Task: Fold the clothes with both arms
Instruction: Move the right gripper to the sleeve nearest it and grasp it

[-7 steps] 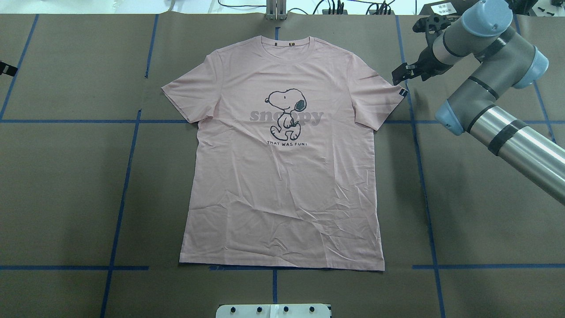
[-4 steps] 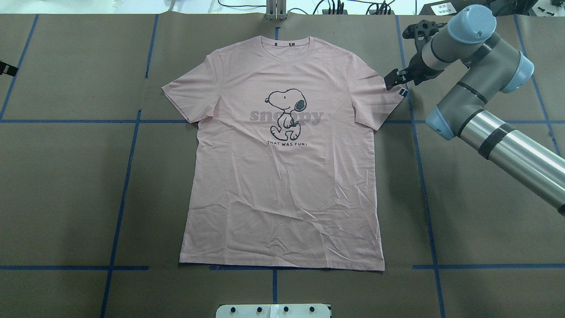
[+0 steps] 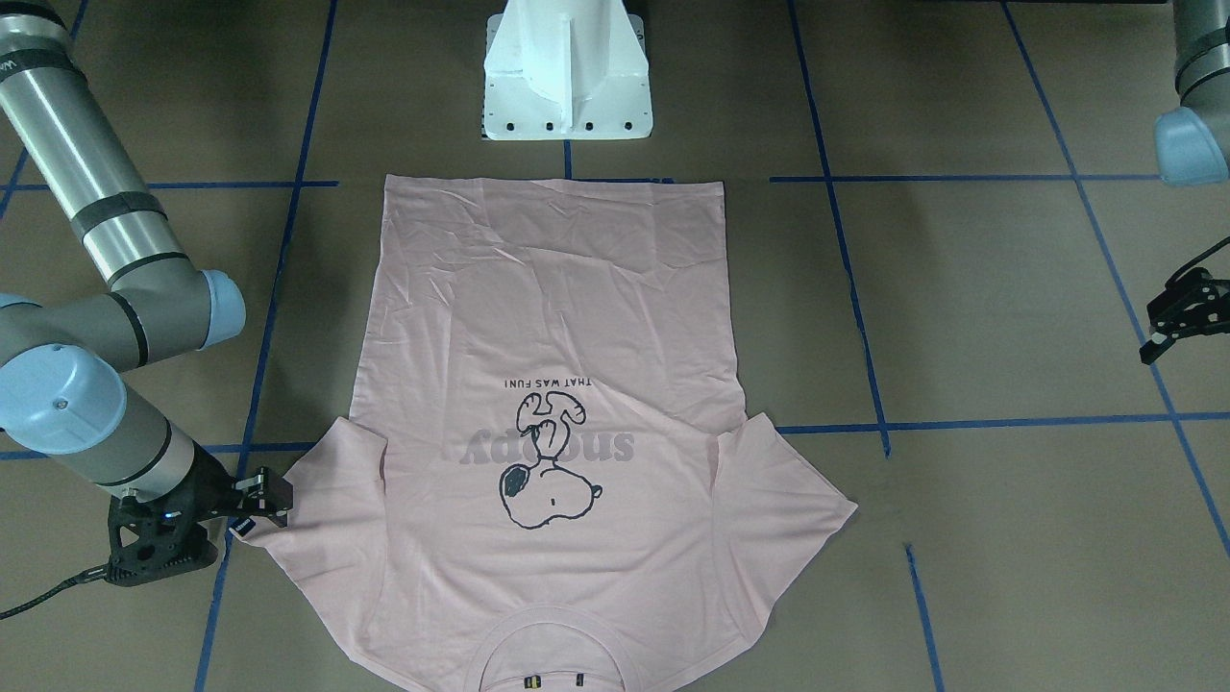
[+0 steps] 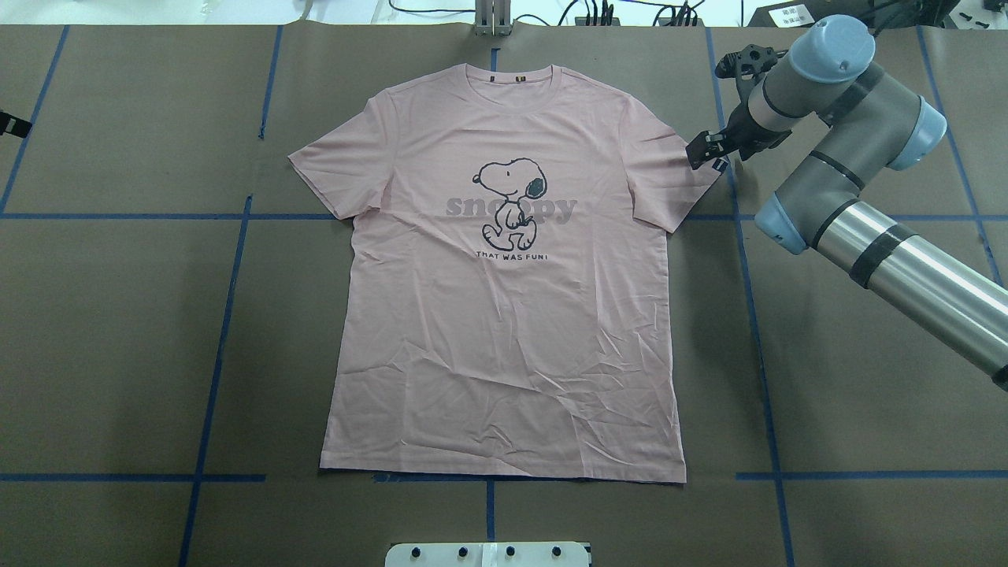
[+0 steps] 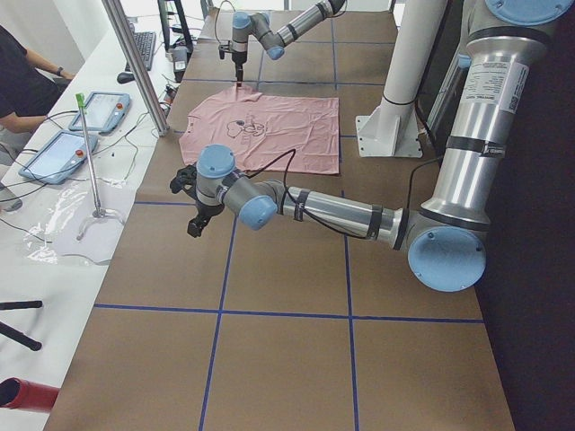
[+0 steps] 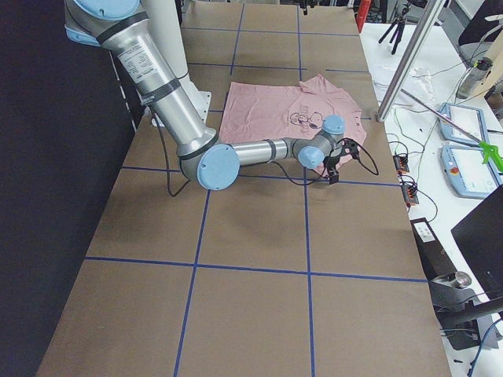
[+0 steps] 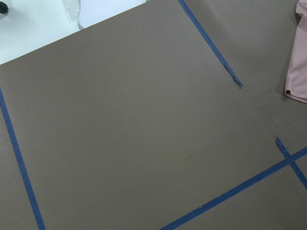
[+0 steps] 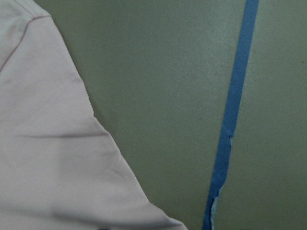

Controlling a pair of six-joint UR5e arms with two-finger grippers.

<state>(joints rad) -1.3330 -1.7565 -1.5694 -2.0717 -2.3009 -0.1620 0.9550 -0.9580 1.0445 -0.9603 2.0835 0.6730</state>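
Right fingers (image 4: 696,152) seem parted over the T-shirt (image 4: 504,315) sleeve tip, contact unclear; left fingers (image 3: 1153,348) parted.

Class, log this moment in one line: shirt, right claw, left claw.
T-shirt: flat, front up, unfolded | right claw: at sleeve tip, grip unclear | left claw: away from T-shirt, over table

- Bare brown table paper (image 4: 118,331) lies wide on both sides of the T-shirt (image 4: 504,315).
- White pedestal base (image 3: 567,77) stands near the hem.
- Right arm (image 4: 890,252) crosses the paper beside one sleeve.
- Left gripper (image 3: 1174,329) hangs well apart.
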